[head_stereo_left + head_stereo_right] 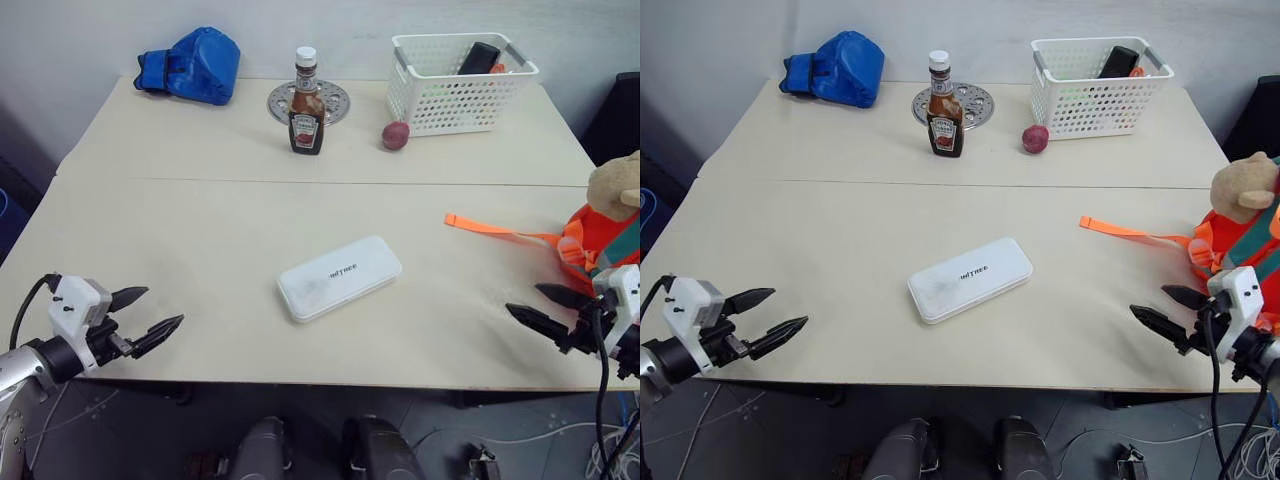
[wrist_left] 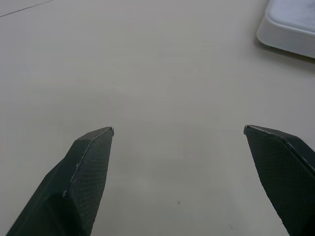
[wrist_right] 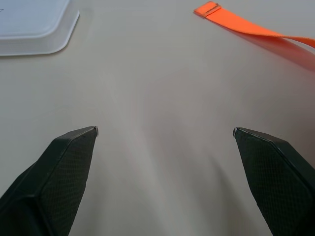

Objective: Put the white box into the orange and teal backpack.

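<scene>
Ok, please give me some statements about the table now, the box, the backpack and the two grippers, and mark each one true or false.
1. The white box lies flat on the table. True.
2. The left gripper holds the box. False: it is open and holds nothing.
3. The orange and teal backpack is at the table's right edge. True.
4. The right gripper is shut. False: it is open.
5. The ketchup bottle lies inside the white basket. False: it stands upright beside a metal plate.

Lab: bare table (image 1: 200,200), floor cables (image 1: 610,440)
</scene>
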`<action>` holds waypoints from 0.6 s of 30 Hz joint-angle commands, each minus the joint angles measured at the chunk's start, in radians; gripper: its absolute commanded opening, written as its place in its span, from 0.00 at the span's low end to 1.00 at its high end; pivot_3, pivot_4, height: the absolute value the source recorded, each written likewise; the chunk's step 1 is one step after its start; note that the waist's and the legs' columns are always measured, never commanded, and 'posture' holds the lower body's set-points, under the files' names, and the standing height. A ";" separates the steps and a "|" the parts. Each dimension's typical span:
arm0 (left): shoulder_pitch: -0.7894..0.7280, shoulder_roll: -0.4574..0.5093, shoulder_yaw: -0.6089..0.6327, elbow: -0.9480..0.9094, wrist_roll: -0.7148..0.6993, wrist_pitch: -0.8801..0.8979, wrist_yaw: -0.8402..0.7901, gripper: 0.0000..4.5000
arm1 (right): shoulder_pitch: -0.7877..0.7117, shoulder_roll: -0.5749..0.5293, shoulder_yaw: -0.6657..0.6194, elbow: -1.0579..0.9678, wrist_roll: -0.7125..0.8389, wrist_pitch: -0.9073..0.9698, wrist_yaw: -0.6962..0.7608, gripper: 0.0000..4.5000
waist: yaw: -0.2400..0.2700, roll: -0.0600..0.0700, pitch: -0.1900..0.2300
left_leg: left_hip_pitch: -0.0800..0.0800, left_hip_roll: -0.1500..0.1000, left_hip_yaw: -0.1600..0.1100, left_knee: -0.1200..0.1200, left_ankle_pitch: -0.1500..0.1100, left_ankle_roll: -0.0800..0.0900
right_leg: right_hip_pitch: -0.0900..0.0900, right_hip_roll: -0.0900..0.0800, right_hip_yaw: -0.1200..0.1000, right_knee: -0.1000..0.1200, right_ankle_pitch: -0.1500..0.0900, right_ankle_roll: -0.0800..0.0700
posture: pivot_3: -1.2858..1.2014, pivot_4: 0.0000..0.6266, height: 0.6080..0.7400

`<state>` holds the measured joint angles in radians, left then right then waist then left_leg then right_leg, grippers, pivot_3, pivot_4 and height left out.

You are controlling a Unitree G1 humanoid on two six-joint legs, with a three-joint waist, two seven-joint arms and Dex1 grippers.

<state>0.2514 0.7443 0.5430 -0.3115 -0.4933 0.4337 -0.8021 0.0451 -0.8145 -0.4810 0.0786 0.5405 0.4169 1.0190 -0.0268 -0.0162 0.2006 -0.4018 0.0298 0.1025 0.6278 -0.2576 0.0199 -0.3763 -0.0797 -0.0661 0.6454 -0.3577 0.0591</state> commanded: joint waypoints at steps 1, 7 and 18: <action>0.008 -0.003 -0.006 -0.029 0.002 -0.009 0.004 0.99 | -0.007 0.003 -0.010 -0.031 0.010 -0.006 -0.010 1.00 | 0.000 0.000 0.000 | 0.000 0.000 0.000 0.000 0.000 0.000 | 0.000 0.000 0.000 0.000 0.000 0.000 | 0.52 0.24 1.00; -0.005 -0.001 -0.012 -0.061 -0.003 0.036 0.043 0.99 | -0.011 0.006 0.012 -0.036 -0.005 -0.012 -0.026 1.00 | 0.000 0.000 0.000 | 0.000 0.000 0.000 0.000 0.000 0.000 | 0.000 0.000 0.000 0.000 0.000 0.000 | 0.52 0.24 1.00; -0.045 0.023 -0.161 -0.195 -0.016 0.099 0.016 0.78 | -0.161 0.027 0.191 -0.112 0.007 0.024 0.012 0.78 | -0.003 0.000 0.000 | 0.001 0.000 0.000 0.001 0.000 0.000 | 0.000 0.000 0.000 0.002 0.000 0.000 | 0.52 0.24 1.00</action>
<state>0.2079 0.7561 0.4206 -0.4522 -0.5077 0.5353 -0.7657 -0.0828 -0.7946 -0.3190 -0.0072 0.5481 0.4417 1.0186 -0.0299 -0.0159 0.2004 -0.4012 0.0296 0.1030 0.6288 -0.2571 0.0198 -0.3761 -0.0796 -0.0659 0.6474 -0.3575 0.0594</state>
